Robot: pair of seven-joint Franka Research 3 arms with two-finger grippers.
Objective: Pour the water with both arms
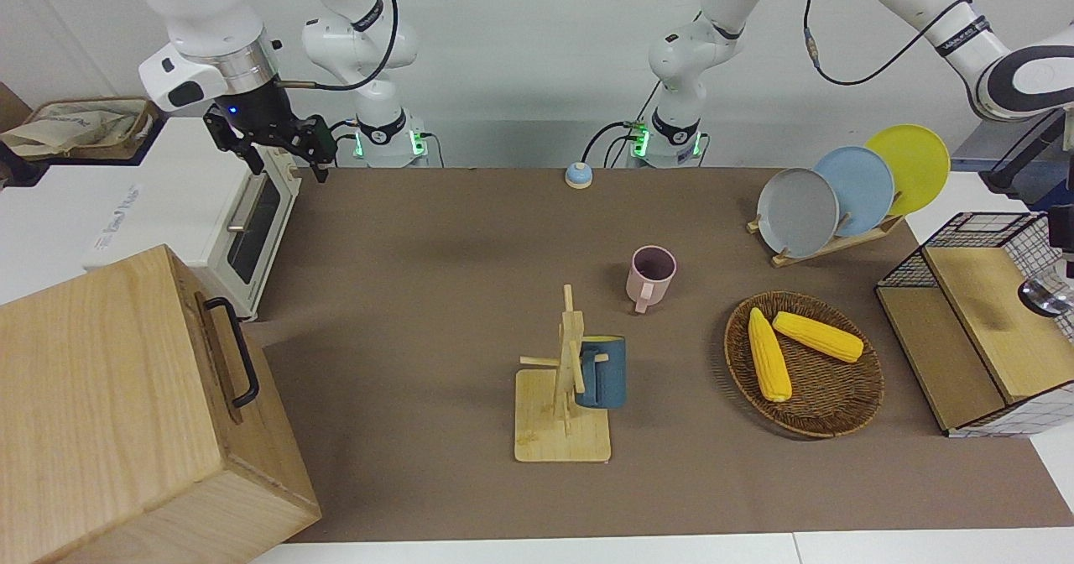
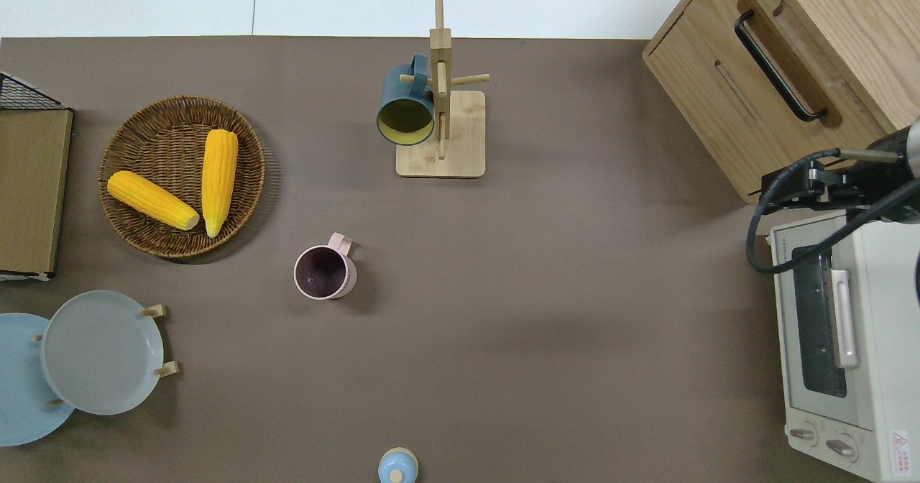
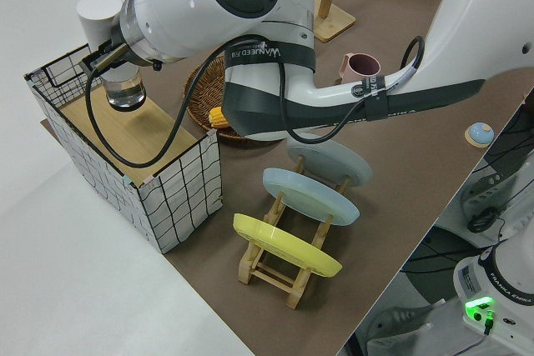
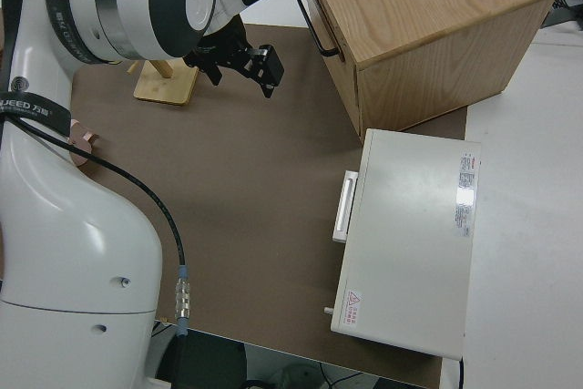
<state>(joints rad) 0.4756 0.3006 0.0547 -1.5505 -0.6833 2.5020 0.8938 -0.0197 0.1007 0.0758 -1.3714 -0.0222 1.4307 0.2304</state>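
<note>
1. Front view, starting at the right arm's end of the table: a wooden box (image 1: pixel 126 396) and a white toaster oven (image 1: pixel 252 220) stand well apart from the pink mug (image 1: pixel 650 274), which I use as my marker.
2. The right gripper (image 1: pixel 281 157) hangs in the air toward that same end. The overhead view puts it over the gap between the box and the oven. Its jaws are spread wide and hold nothing.
3. A wooden mug tree (image 1: pixel 566 388) stands farther from the robots than the pink mug, with a blue mug (image 1: pixel 602 373) hung on one peg.
4. The pink mug stands upright near the middle of the mat.
5. Toward the left arm's end from the mug, a wicker basket (image 1: pixel 826 409) holds two corn cobs (image 1: pixel 768 354).
6. A plate rack (image 1: pixel 839 241) with three plates stands nearer to the robots than the basket.
7. A wire shelf (image 1: pixel 973 329) is well apart from the mug at that end, and the left gripper (image 1: pixel 1059 253) is over it with a white cylinder with a clear lower end between its fingers. It has hold of the cylinder.
</note>
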